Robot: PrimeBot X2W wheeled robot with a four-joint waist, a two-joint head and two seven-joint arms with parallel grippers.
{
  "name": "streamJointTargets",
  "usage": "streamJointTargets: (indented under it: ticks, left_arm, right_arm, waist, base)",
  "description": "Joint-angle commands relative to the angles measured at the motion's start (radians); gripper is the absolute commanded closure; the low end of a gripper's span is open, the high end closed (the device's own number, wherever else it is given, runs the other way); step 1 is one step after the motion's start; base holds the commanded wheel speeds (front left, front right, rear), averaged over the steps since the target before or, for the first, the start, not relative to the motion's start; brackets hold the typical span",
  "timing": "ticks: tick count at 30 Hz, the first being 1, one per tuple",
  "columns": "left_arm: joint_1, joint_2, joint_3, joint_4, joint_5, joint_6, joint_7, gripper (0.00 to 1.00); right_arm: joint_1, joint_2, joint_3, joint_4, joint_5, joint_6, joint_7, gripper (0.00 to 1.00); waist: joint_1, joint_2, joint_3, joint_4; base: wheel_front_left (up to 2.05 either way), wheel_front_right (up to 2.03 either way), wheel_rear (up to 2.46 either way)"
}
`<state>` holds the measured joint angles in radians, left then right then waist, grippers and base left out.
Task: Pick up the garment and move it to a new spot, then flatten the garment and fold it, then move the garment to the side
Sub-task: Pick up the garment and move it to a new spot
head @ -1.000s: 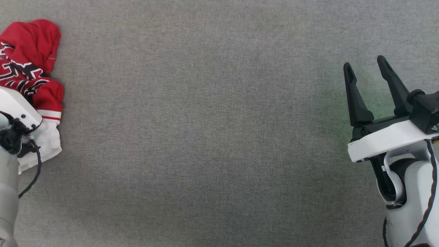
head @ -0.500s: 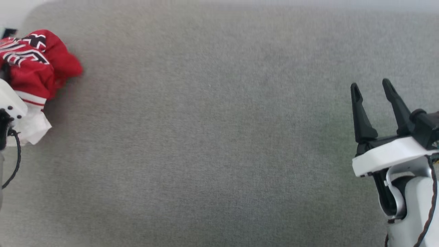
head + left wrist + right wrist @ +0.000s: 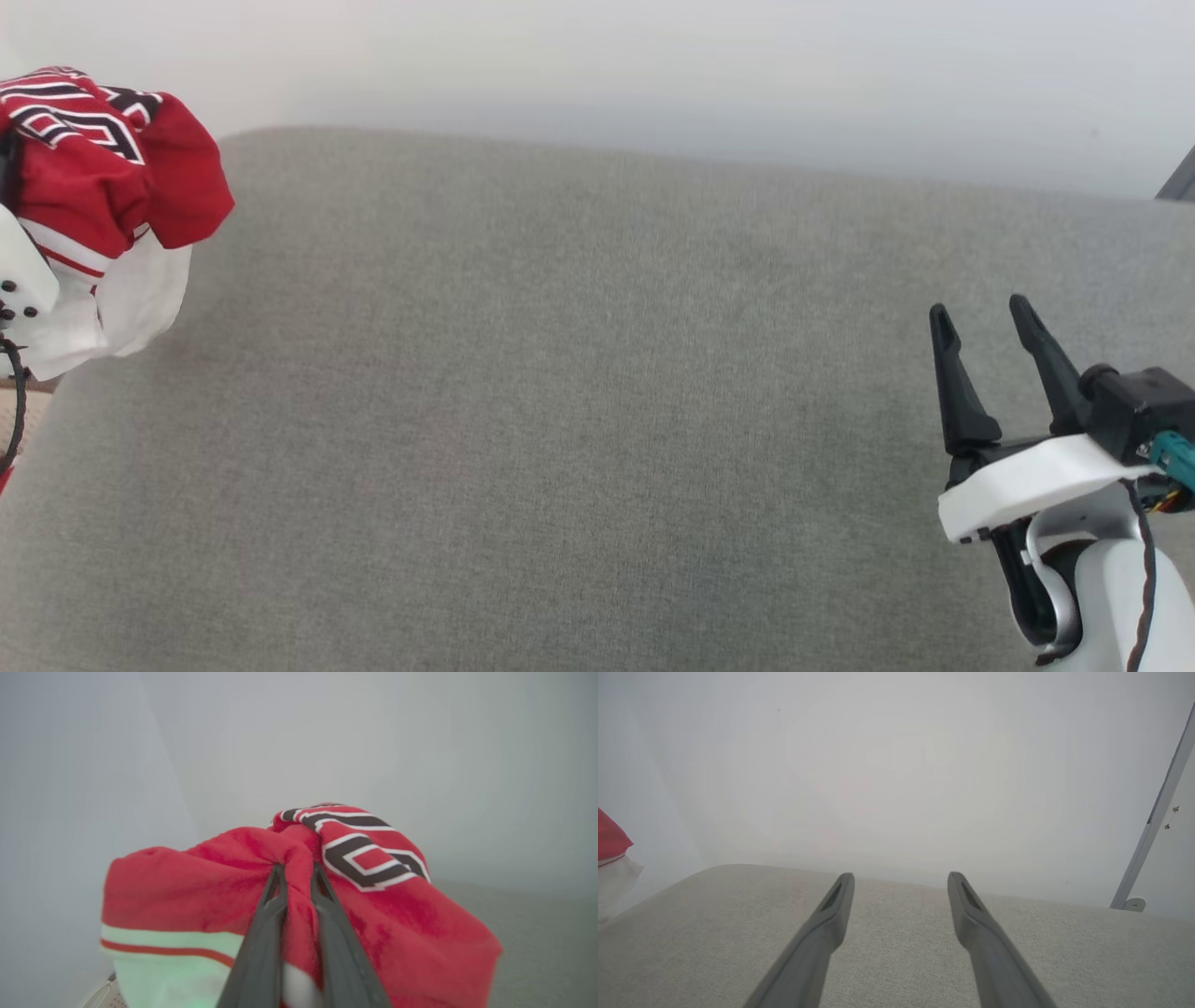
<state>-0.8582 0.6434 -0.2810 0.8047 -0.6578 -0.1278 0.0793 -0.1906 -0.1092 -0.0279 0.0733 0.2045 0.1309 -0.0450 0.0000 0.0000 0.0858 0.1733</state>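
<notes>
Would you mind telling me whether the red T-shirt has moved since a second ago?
Yes. Though the camera tilted too, the red T-shirt has risen off the grey padded surface, bunched in the left gripper.

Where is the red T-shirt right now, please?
The garment is bunched at the far left of the head view, pinched in the left gripper at the left end of the grey cushioned surface, far from the right gripper.

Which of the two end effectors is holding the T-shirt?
The left end effector: it is pinched shut on the bunched red T-shirt. The right end effector stands open and empty.
</notes>
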Motion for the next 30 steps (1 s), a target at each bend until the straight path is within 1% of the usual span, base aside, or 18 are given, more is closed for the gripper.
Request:
streamJointTargets:
  ticks: [1, 6, 10, 15, 19, 25, 27, 30]
  left_arm:
    - [0.021, 0.011, -0.002, -0.035, -0.002, -0.001, 0.019, 1.0]
    - [0.083, 0.037, -0.01, -0.201, -0.014, 0.029, 0.1, 1.0]
    - [0.148, 0.051, -0.017, -0.363, -0.027, 0.068, 0.169, 1.0]
    - [0.227, 0.064, -0.019, -0.566, -0.048, 0.128, 0.251, 1.0]
    - [0.281, 0.065, -0.031, -0.714, -0.054, 0.177, 0.307, 1.0]
    - [0.327, 0.037, -0.071, -0.891, -0.057, 0.23, 0.379, 1.0]
    - [0.332, 0.022, -0.095, -0.932, -0.054, 0.241, 0.403, 1.0]
    - [0.331, -0.011, -0.14, -0.976, -0.052, 0.244, 0.433, 1.0]
  right_arm:
    - [0.016, 0.004, 0.002, 0.001, 0.002, 0.0, -0.006, 0.0]
    - [0.042, 0.01, -0.01, 0.005, 0.008, 0.0, -0.014, 0.0]
    - [0.058, 0.011, -0.027, 0.008, 0.005, 0.0, -0.015, 0.0]
    - [0.068, 0.007, -0.049, 0.001, -0.004, 0.0, -0.015, 0.0]
    - [0.069, 0.005, -0.066, -0.002, -0.006, 0.0, -0.015, 0.0]
    - [0.067, -0.001, -0.093, -0.002, -0.013, 0.0, -0.018, 0.0]
    - [0.065, 0.001, -0.102, 0.001, -0.011, 0.0, -0.018, 0.0]
    - [0.067, 0.005, -0.113, 0.004, -0.01, 0.0, -0.021, 0.0]
  waist:
    - [0.0, 0.0, -0.036, 0.002]
    - [0.0, 0.0, -0.079, -0.019]
    - [0.0, 0.0, -0.105, -0.052]
    - [0.0, 0.0, -0.114, -0.112]
    - [0.0, 0.0, -0.116, -0.174]
    - [0.0, 0.0, -0.112, -0.275]
    - [0.0, 0.0, -0.107, -0.309]
    - [0.0, 0.0, -0.097, -0.351]
  base:
    - [0.0, 0.0, 0.0]
    - [0.0, 0.0, 0.0]
    - [0.0, 0.0, 0.0]
    - [0.0, 0.0, 0.0]
    - [0.0, 0.0, 0.0]
    - [0.0, 0.0, 0.0]
    - [0.0, 0.0, 0.0]
    - [0.0, 0.0, 0.0]
